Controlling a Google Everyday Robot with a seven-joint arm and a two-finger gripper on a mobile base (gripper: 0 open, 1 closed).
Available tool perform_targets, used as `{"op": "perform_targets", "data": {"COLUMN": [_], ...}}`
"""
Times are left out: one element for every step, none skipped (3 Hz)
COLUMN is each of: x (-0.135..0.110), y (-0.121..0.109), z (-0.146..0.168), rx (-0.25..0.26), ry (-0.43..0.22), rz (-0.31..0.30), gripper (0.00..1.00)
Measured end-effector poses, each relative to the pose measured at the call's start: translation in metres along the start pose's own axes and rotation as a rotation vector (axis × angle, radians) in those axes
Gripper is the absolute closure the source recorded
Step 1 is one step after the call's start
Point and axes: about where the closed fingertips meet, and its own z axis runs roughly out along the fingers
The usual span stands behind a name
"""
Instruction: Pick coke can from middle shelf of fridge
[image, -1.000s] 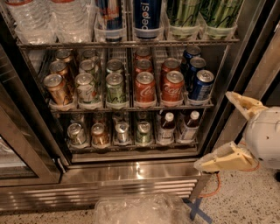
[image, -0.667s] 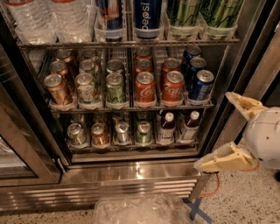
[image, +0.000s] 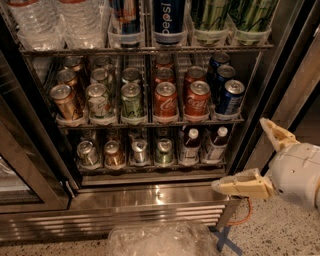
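At lower right, jaws of two tan, wedge-shaped fingers (image: 242, 186) on a rounded off-white wrist (image: 297, 172).

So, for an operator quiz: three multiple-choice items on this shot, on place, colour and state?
1. Where is the gripper? A low right, outside the fridge. B inside, at the top shelf. C touching a water bottle.
2. The middle shelf's rightmost front can is: A yellow. B blue. C white.
3. The gripper is: A shut on a can. B shut, empty. C open, empty.
A: it hangs right of the fridge front. B: it sits blue beside the coke can. C: fingers spread, nothing between.
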Motion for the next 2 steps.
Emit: {"op": "perform_targets", "data": {"x": [0.009, -0.004], "y": [-0.008, -0.005], "z": [0.010, 0.008], "rx": [0.093, 0.120], "ry": [-0.079, -0.129], "rz": [0.058, 0.057], "gripper": [0.00, 0.00]}}
